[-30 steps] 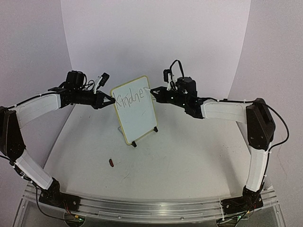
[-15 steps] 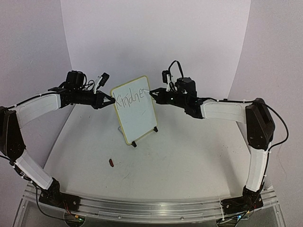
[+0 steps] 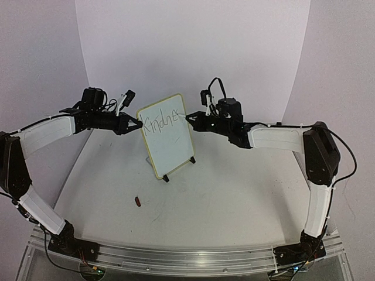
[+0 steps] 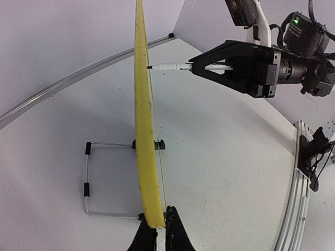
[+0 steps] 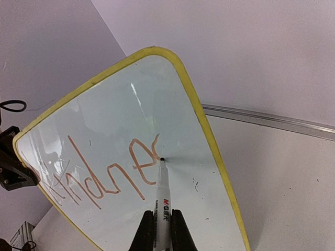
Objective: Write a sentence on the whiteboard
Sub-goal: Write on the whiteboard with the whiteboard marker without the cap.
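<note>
Though marker (image 5: 161, 191) touches whiteboard (image 5: 157, 104), right end effector (image 5: 163, 222) doesn't.

The whiteboard (image 3: 170, 143) stands upright on a short edge in the middle of the table, toward the far side, tilted slightly back on small black feet (image 3: 166, 178). It is white with rounded corners and a pale yellow frame, and its face is turned toward the near right. From the left wrist view it shows edge-on as a thin yellow strip (image 4: 144, 130), with a clear prop tipped in black behind it. The left gripper (image 3: 139, 124) pinches its left edge.

The sentence (image 3: 163, 120) is unfinished: thin dark letters reading "Kindne" plus one further stroke run across the top of the board, rising to the right. The right wrist view shows them reddish-brown (image 5: 104, 180), and the marker (image 5: 162, 193) tip touches the board just beside the last stroke.
</note>
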Tool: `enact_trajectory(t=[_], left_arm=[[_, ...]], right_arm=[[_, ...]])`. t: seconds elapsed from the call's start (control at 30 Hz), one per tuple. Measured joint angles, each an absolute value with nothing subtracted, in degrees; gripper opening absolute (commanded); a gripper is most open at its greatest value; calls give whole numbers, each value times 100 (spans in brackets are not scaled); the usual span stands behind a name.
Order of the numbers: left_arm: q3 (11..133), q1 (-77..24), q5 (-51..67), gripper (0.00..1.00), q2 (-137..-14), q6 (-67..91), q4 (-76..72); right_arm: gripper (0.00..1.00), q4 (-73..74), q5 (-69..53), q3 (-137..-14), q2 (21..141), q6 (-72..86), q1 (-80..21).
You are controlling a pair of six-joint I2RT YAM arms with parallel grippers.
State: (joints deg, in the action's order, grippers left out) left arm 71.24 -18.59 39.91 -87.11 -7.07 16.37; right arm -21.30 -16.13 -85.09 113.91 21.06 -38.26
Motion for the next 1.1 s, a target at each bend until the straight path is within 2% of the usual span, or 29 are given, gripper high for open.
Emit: enact_trajectory(t=[0.63,1.1], left_arm=[[7124,-1859,3994,0,-8720,-703,1608],[7124,-1872,3999,0,-8728,-714,1605]], right_arm=[[0,-1975,-1303,-8262,11391,2105,-3826],[0,-2261,-1977,-7833,11233,2044,-3813]])
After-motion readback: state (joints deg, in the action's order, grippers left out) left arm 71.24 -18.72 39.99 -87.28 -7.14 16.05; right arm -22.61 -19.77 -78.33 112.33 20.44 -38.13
